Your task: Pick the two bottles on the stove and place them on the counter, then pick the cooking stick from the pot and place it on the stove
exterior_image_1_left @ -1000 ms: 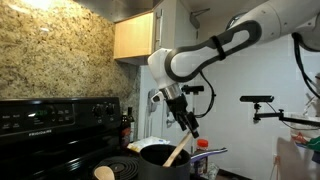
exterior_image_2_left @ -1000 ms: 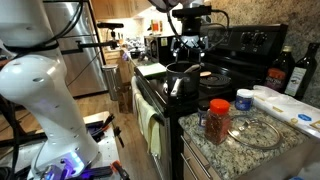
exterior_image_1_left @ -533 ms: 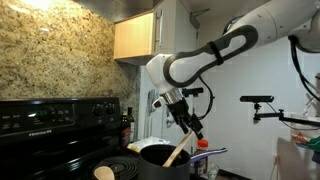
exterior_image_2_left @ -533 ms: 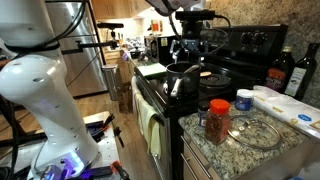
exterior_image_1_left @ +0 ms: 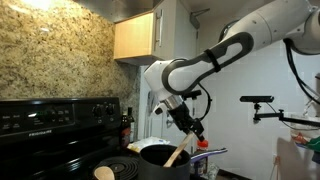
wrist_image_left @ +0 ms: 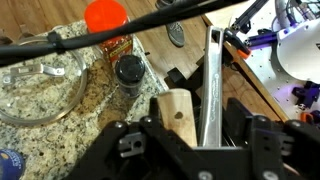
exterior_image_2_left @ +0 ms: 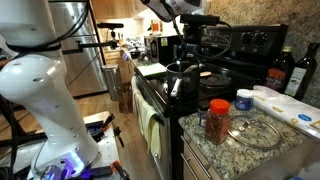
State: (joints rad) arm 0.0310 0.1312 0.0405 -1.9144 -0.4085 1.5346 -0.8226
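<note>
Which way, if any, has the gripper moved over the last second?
Yes. In an exterior view the gripper has dropped slightly toward the dark round pot, further below the light wooden wall cabinet.

Pot [exterior_image_1_left: 158, 153] on the stove [exterior_image_1_left: 60, 125], toward its front. Stick [exterior_image_1_left: 177, 152] leaning inside the pot, upper end out over the rim. On the countertop [exterior_image_2_left: 228, 152] beside the stove, two bottles [wrist_image_left: 106, 22] just beside each other near the front edge, glass pot lid next to them, tall bottles [exterior_image_2_left: 283, 70] behind.
</note>
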